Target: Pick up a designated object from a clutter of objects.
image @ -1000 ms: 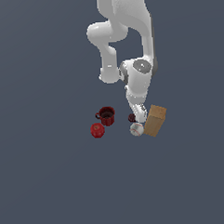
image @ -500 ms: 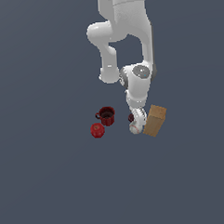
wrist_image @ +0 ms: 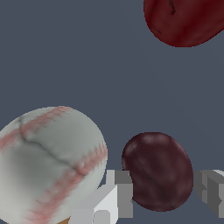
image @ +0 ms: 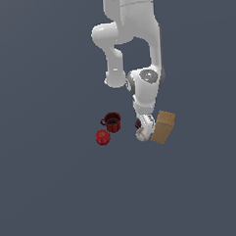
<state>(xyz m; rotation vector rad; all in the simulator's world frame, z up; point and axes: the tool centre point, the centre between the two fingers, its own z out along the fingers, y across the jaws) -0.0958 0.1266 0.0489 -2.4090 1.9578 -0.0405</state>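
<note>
The designated object, a small dark maroon lump (wrist_image: 158, 170), lies on the grey floor between my two fingers. My gripper (wrist_image: 164, 192) is open, with one grey finger (wrist_image: 119, 192) at one side of the lump and the other finger (wrist_image: 212, 190) at the opposite side. In the exterior view the gripper (image: 144, 128) hangs low over the clutter, and the lump (image: 138, 124) shows only as a dark spot beside it. The white ball with red seams (wrist_image: 48, 166) sits close against the outside of one finger.
A tan box (image: 163, 127) stands tilted just to the exterior view's right of the gripper. A red mug (image: 112, 122) and a red apple-like ball (image: 102, 137) lie to the exterior view's left. A dark red rounded thing (wrist_image: 183, 19) is cut by the wrist frame's edge.
The arm has lowered the gripper down into the clutter between the white ball and the box. The white ball has shifted slightly to the exterior view's left; the mug and the red ball have not moved.
</note>
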